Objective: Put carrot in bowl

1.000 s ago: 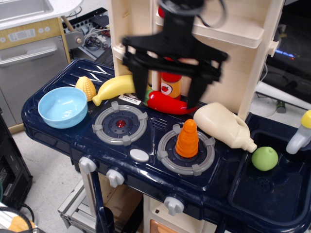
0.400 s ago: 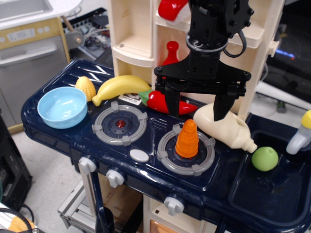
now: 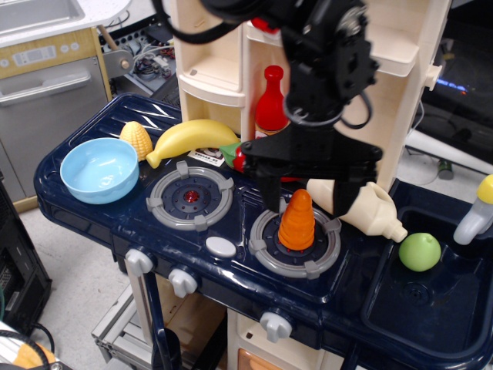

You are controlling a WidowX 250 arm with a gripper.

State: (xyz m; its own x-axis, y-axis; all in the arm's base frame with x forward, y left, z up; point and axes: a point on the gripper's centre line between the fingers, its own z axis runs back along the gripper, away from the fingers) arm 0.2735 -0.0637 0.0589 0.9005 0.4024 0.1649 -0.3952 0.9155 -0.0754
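Observation:
The orange ridged carrot (image 3: 297,222) stands upright on the right stove burner (image 3: 295,245). My black gripper (image 3: 303,202) hangs over it, open, with one finger on each side of the carrot's top; the fingers are apart from the carrot. The light blue bowl (image 3: 99,169) sits empty at the left end of the toy stove, well left of the gripper.
A yellow corn (image 3: 135,139) and a banana (image 3: 190,138) lie behind the bowl. A red chili pepper (image 3: 239,158) and red bottle (image 3: 270,102) sit behind the gripper. A cream jug (image 3: 368,208) lies right of the carrot. A green ball (image 3: 420,251) is in the sink.
The gripper has come down and toward the front, from over the back of the stove to astride the carrot's top. The carrot and bowl have not moved.

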